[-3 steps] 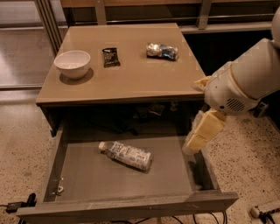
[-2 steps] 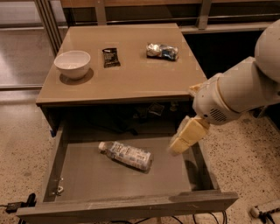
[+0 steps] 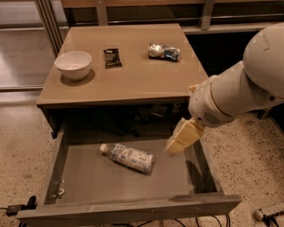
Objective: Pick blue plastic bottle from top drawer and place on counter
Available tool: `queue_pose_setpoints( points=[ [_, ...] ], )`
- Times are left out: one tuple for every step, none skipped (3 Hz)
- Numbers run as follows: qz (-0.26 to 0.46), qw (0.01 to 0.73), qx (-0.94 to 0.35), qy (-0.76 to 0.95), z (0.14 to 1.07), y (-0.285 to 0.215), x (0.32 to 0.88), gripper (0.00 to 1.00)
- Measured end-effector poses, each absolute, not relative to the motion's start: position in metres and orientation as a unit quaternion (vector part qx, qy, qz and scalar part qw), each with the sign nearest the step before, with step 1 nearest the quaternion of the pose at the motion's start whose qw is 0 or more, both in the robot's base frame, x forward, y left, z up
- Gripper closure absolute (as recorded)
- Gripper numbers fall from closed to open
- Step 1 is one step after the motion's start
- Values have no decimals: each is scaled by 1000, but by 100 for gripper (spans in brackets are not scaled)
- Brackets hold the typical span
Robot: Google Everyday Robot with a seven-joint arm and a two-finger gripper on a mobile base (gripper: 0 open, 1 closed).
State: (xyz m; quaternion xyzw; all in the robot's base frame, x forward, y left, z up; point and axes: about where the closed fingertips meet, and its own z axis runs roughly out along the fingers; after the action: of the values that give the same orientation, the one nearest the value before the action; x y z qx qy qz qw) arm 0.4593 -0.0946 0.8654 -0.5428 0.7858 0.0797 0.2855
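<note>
Bottle (image 3: 129, 157) in drawer (image 3: 133, 206), gripper (image 3: 174, 148) nearby — apart

- Speckled beige terrazzo floor (image 3: 253, 155) spreads on both sides of the grey-brown wooden cabinet (image 3: 48, 119).
- Slanted grey metal frame bars (image 3: 46, 22) stand at the upper left, with dim glossy flooring beyond.
- A tan horizontal rail (image 3: 146, 3) on grey posts runs behind.
- Black cables (image 3: 17, 208) and a white power strip (image 3: 268, 212) lie on the floor.

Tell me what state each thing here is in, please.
drawer: pulled open.
bottle: capped, lying on its side in the drawer.
bowl: upright on the counter.
snack bag: lying crinkled on the counter.
dark packet: lying flat on the counter.
gripper: over the drawer's right side, apart from the bottle.
</note>
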Motion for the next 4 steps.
queue_pose_setpoints(
  points=[
    [99, 288, -547, 780, 847, -78, 465, 0],
    [125, 284, -549, 776, 810, -55, 475, 0],
    [142, 280, -541, 780, 770, -39, 483, 0],
    [155, 286, -527, 785, 739, -28, 489, 0]
  ],
)
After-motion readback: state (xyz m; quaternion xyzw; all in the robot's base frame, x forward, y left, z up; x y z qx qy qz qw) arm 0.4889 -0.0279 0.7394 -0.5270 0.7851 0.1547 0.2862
